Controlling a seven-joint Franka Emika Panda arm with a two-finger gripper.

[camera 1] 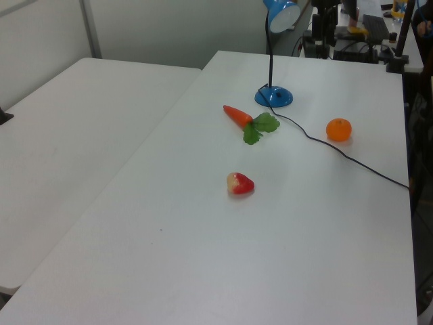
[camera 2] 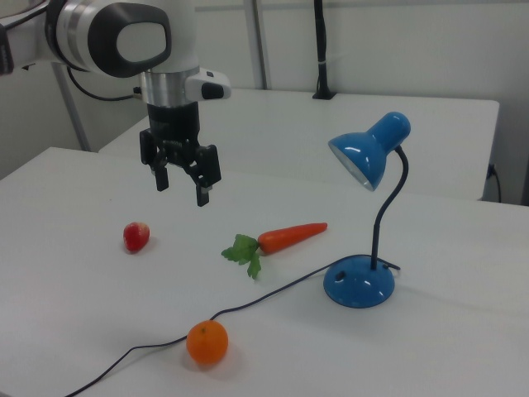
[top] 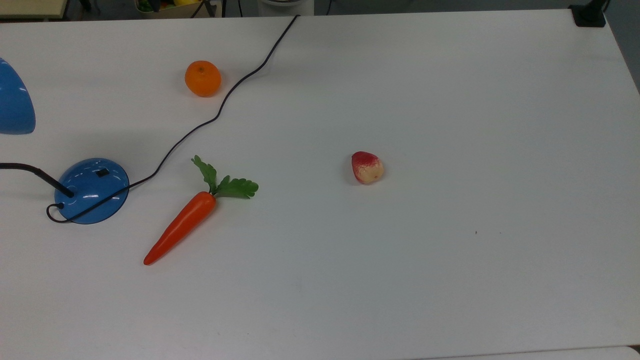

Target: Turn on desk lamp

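My gripper [camera 2: 181,184] hangs high over the table [top: 450,125], fingers apart, holding nothing. In the right view it sits above and between the strawberry [camera 2: 136,236] and the carrot [camera 2: 279,241], well apart from the lamp [camera 2: 364,207].

The lamp sits at the right view's right: blue dome base [camera 2: 359,281] on the table, neck bent up, shade [camera 2: 368,151] facing back toward me. In the top view the base [top: 92,190] is at far left, with the switch [top: 102,172] a small black rocker on the dome's upper side. The shade looks unlit, so the task is not started.

Plan, as I judge it:
- Close the fingers first; a single blunt tip presses better than two spread ones.
- Travel over the carrot, stay high, and avoid the shade and neck.
- Come straight down on the switch, not on the glossy dome, where a tip would likely slide off.
- The cord [top: 215,117] loops round the base and runs past the orange [top: 202,78]; keep off it so I don't drag the lamp.
- Press gently. The base is light-looking and may tip or skate.
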